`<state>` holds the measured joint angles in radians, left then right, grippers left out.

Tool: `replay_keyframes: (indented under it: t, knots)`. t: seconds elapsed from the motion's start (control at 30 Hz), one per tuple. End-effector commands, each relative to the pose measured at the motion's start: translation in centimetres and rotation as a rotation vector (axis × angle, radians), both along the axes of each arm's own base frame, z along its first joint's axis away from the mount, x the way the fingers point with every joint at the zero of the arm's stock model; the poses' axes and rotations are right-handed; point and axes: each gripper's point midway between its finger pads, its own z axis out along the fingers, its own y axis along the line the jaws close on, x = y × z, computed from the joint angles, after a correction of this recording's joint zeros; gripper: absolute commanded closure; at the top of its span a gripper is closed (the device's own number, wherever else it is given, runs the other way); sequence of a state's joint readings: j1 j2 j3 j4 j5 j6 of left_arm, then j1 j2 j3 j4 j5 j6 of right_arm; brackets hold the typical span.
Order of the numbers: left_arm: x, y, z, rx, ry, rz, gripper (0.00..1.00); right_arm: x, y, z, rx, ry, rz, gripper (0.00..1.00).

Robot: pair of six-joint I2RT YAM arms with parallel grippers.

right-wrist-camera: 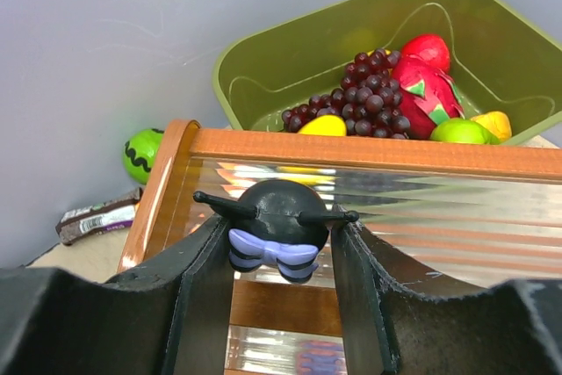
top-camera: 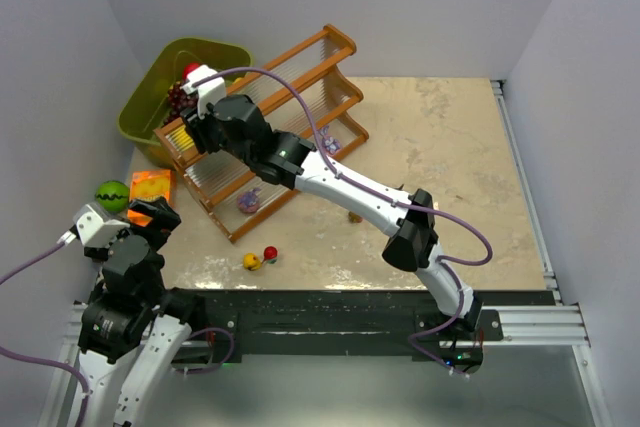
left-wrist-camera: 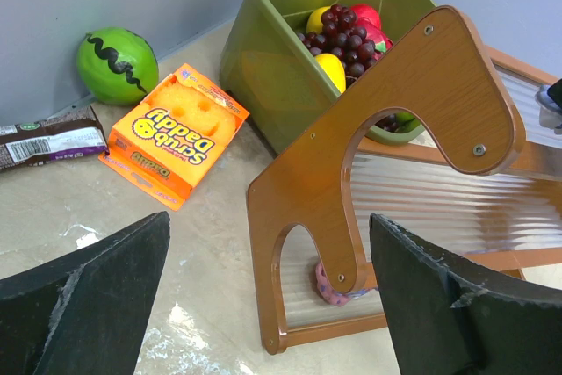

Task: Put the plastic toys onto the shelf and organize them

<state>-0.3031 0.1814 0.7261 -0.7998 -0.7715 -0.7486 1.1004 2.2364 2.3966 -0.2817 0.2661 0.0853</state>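
Note:
The shelf (top-camera: 300, 82) stands slanted at the back left, an orange-brown frame with clear ribbed tiers. My right gripper (top-camera: 193, 134) is at its left end, over the upper tiers. In the right wrist view it (right-wrist-camera: 277, 239) is shut on a black round toy with a purple bow (right-wrist-camera: 279, 206). A purple toy (top-camera: 248, 202) lies on the lowest tier and another (top-camera: 330, 144) sits further right. A yellow toy (top-camera: 252, 262) and a red toy (top-camera: 270, 253) lie on the table in front. My left gripper (left-wrist-camera: 268, 305) is open and empty, facing the shelf's end panel (left-wrist-camera: 413, 85).
An olive bin (top-camera: 150, 97) with fruit and grapes stands behind the shelf's left end. A green striped ball (top-camera: 112, 194), an orange sponge box (top-camera: 150, 187) and a wrapped bar (left-wrist-camera: 48, 138) lie by the left wall. A small brown object (top-camera: 355, 215) lies under the right arm.

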Motion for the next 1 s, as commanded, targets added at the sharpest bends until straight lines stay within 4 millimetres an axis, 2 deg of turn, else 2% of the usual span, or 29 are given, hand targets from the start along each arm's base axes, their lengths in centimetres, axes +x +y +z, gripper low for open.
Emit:
replay_keyframes:
  t: [0.0, 0.37, 0.6, 0.9, 0.97]
  knots:
    - [-0.2, 0.6, 0.6, -0.015, -0.039, 0.039, 0.0, 0.2, -0.3, 2.2, 0.044, -0.014, -0.018, 0.69]
    - [-0.2, 0.6, 0.6, -0.014, -0.04, 0.041, 0.0, 0.5, 0.0, 1.1, 0.029, 0.002, -0.013, 0.67]
    - [-0.2, 0.6, 0.6, -0.014, -0.04, 0.041, 0.0, 0.6, 0.1, 0.7, 0.024, 0.01, -0.016, 0.61]
    - [-0.3, 0.7, 0.6, -0.012, -0.04, 0.042, 0.0, 0.6, 0.0, 1.2, 0.046, -0.001, -0.01, 0.32]
    - [-0.3, 0.7, 0.6, -0.011, -0.039, 0.042, 0.0, 0.6, 0.0, 1.5, 0.06, -0.005, -0.01, 0.29]
